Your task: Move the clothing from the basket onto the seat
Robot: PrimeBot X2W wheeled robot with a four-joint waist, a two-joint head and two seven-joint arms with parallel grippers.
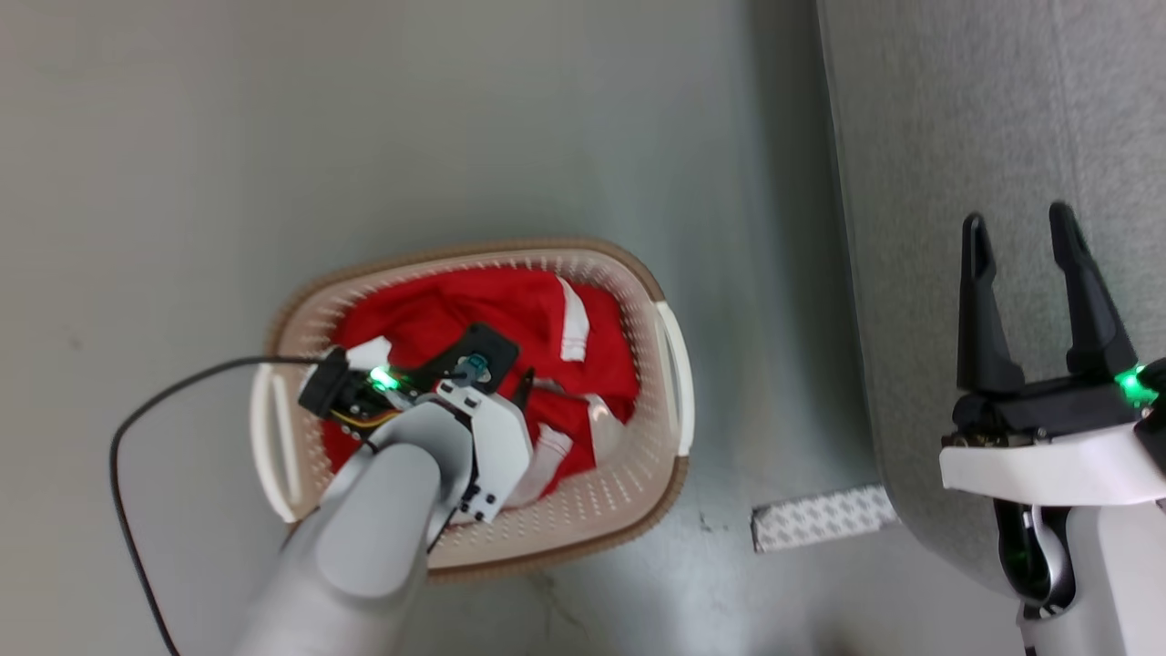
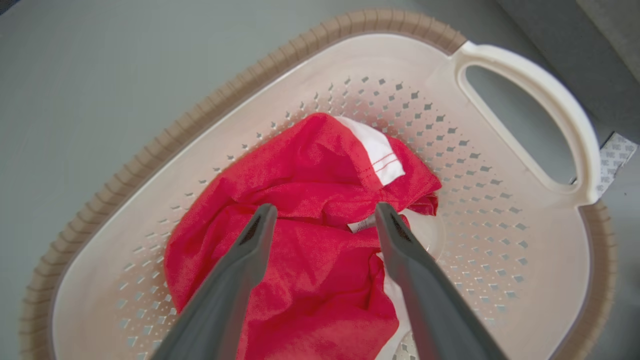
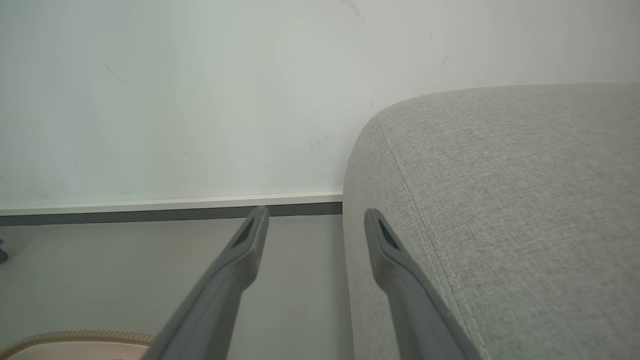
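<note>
We've got our left gripper (image 2: 325,210) down in the cream-white perforated plastic basket with the brown rim (image 1: 638,474). Its long dark fingers are spread wide over the crumpled bright red fabric garment with white trim (image 2: 300,175), and whether the tips touch cloth, we cannot tell. The garment lies heaped in the basket's bottom. The basket sits on the grey floor (image 1: 182,137), near the big light grey upholstered sofa (image 1: 1002,109). Our right gripper (image 1: 1018,223) hangs over the sofa's edge, fingers apart and empty.
</note>
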